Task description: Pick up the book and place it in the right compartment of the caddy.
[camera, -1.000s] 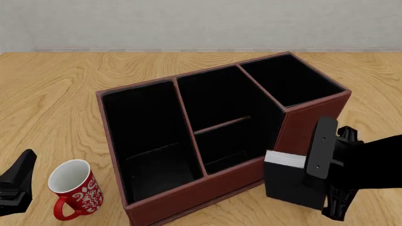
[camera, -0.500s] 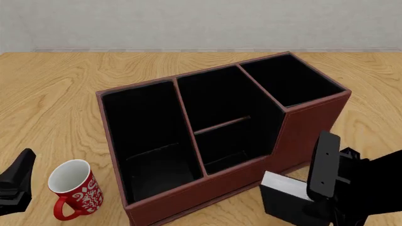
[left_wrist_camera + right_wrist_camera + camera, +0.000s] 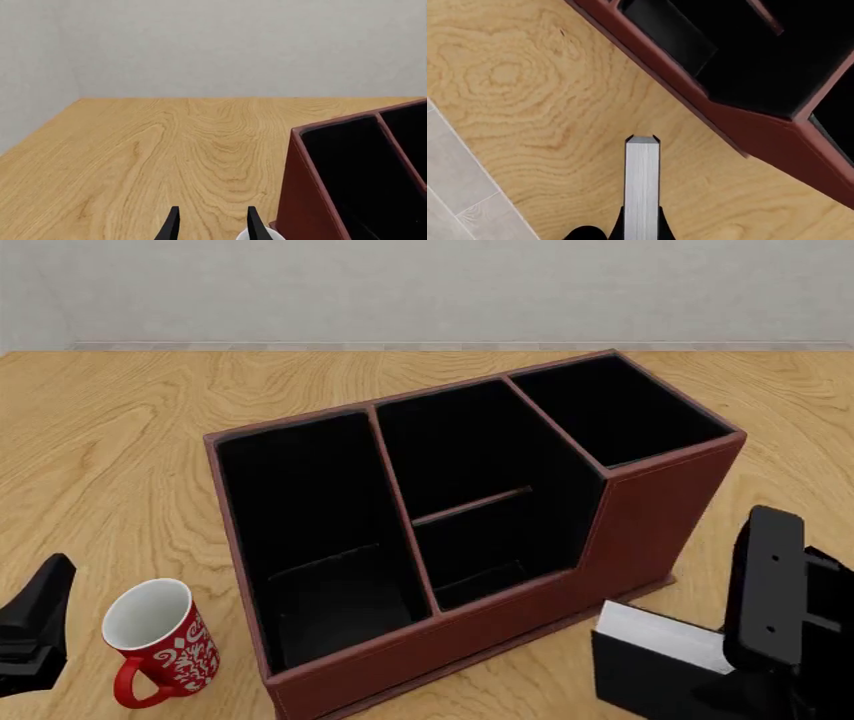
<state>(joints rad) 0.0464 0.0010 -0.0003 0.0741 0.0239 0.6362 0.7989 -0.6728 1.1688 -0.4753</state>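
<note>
The black book [image 3: 650,672], white page block [image 3: 641,187] facing up, is held upright just off the caddy's [image 3: 441,640] front right corner. My right gripper [image 3: 641,231] is shut on it, one finger on each cover. The dark red-brown caddy [image 3: 740,117] has four black-lined sections. Its right compartment [image 3: 621,415] is the tall squarish one at the far right, beyond the book. My left gripper [image 3: 212,227] is open with nothing between its fingers. It stays low at the near left [image 3: 34,640], beside the mug.
A red mug [image 3: 158,645] with a white pattern stands upright left of the caddy's front left corner; its rim [image 3: 261,235] shows by my left fingertips. The caddy's left wall [image 3: 303,200] is close on that side. The table edge and grey floor [image 3: 467,190] show to the left of the book in the right wrist view.
In the front view, my right gripper has carried the book to the right and toward the near edge, away from the caddy's front wall. The left arm and mug have not moved.
</note>
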